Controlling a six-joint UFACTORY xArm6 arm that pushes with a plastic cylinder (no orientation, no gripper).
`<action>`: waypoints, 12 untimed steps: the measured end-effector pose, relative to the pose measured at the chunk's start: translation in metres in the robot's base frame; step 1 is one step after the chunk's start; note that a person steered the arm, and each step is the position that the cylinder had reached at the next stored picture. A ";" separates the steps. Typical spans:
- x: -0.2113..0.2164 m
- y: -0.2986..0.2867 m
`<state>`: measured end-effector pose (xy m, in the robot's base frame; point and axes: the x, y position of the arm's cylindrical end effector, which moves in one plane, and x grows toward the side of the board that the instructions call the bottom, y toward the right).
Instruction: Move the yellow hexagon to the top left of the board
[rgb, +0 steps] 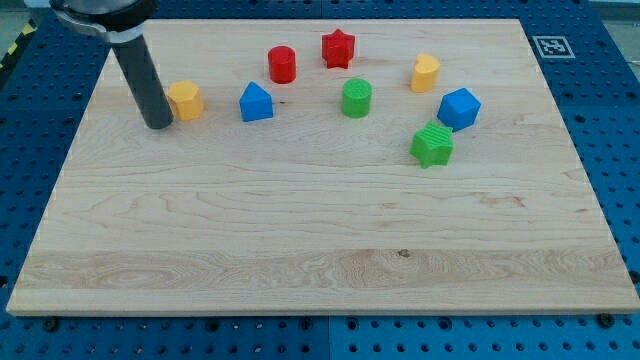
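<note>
The yellow hexagon sits on the wooden board in its upper left part. My tip rests on the board just left of the hexagon and a little below it, touching or almost touching its left side. The dark rod rises from the tip toward the view's top left.
To the hexagon's right stand a blue block with a peaked top, a red cylinder, a red star, a green cylinder, a yellow heart-like block, a blue block and a green star.
</note>
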<state>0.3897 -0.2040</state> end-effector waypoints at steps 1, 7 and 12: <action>-0.004 0.000; 0.009 0.035; -0.055 0.024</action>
<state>0.3342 -0.1797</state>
